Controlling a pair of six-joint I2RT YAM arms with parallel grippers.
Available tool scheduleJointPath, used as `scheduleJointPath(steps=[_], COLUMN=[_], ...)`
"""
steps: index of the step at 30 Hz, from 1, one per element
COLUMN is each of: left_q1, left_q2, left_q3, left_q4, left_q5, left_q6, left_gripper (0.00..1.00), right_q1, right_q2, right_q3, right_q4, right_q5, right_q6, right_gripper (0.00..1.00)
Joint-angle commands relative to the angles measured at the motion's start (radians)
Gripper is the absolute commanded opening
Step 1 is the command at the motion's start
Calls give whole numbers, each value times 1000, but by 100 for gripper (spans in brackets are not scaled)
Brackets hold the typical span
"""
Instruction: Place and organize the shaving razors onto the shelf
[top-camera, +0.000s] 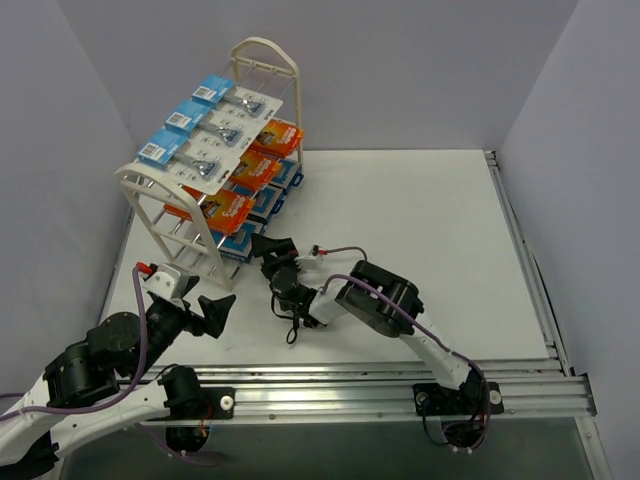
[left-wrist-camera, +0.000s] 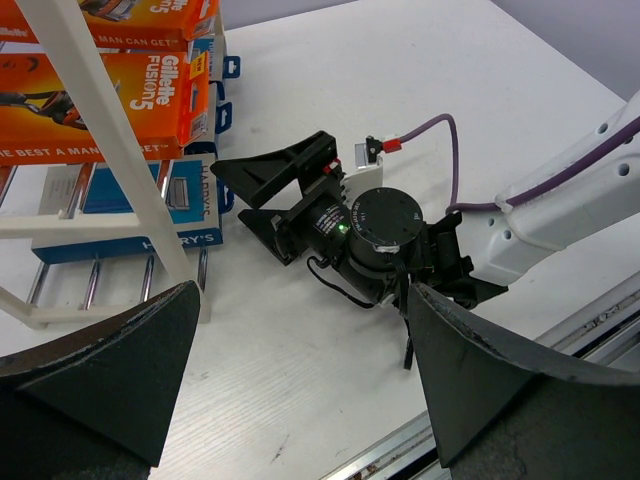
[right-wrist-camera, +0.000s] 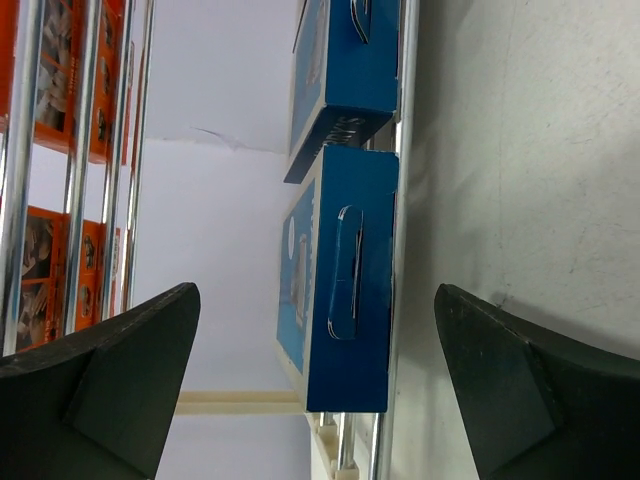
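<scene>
Stacked on cream-white rod shelf (left-wrist-camera: 108, 130) at ten o'clock: white blister-card razors (top-camera: 215, 135) topmost, orange boxes (top-camera: 255, 170) mid-tier, blue-and-white boxes (top-camera: 262, 200) lowest. Left gripper (top-camera: 208, 312) and right gripper (top-camera: 272, 245) spread apart beside shelf's near edge. White table (top-camera: 420, 210) running wide toward three o'clock.

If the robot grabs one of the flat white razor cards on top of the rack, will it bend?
Probably a little. The white razor card looks thin and flat, so it may flex when pinched. It is likely light for its size. It lies on the thin rods of the rack, so a push could slide it.
</scene>
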Motion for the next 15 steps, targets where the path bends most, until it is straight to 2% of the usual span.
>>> scheduleJointPath(steps=[1, 11, 15], left_q1=[-11, -11, -11], left_q2=[-8, -8, -18], left_q3=[23, 23, 21], left_q4=[9, 8, 9], left_q5=[-16, -26, -30], left_q6=[-1, -3, -1], left_gripper=[94, 94, 94], right_q1=[7, -16, -43], right_q2=[-51, -185, -257], right_q3=[-40, -246, -332], right_q4=[151, 205, 203], right_q5=[74, 77, 21], right_q6=[-44, -71, -93], right_gripper=[100, 100, 100])
